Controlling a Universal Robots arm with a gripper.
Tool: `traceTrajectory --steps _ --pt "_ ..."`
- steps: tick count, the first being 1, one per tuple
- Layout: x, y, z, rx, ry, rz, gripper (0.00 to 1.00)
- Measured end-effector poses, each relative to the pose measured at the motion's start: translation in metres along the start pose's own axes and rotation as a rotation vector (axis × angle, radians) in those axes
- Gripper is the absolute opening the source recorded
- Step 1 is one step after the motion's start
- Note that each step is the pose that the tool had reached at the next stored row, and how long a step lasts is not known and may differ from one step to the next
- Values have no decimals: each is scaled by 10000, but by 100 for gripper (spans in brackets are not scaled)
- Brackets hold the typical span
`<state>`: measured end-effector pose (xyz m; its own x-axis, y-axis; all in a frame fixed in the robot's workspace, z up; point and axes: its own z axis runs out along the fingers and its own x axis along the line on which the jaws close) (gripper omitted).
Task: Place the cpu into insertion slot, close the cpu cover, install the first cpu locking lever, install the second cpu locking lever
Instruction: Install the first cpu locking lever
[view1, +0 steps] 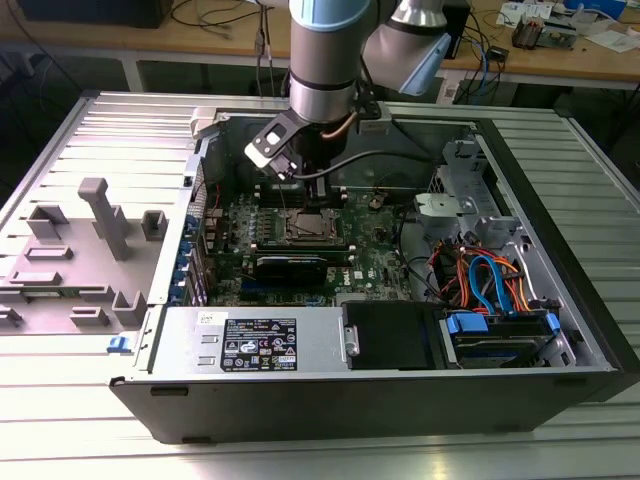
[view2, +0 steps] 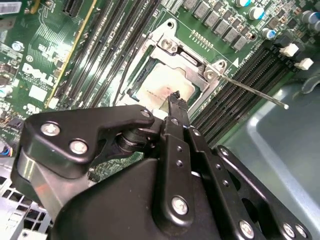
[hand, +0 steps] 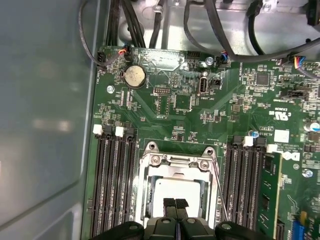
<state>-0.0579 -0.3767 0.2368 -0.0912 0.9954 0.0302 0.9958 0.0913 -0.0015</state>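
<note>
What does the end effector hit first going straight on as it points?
Likely the small flat square dull-silver cpu, directly ahead of the end effector; the remaining gap is unclear.

A ribbed silver metal desk (view1: 90, 440) lies brightly lit in front, and behind it stands a long wooden desk (view1: 70, 42) strewn with cables (view1: 200, 12).
</note>
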Motion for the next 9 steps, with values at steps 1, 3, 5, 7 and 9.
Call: traceTrajectory --steps 1,3,5,7,9 --pt "1 0 -18 1 1 0 11" --pt "2 0 -67 1 1 -1 11" --pt "4 0 -143 5 2 -1 11" --pt "6 0 -183 9 1 0 11" --pt "9 0 -288 21 3 0 11"
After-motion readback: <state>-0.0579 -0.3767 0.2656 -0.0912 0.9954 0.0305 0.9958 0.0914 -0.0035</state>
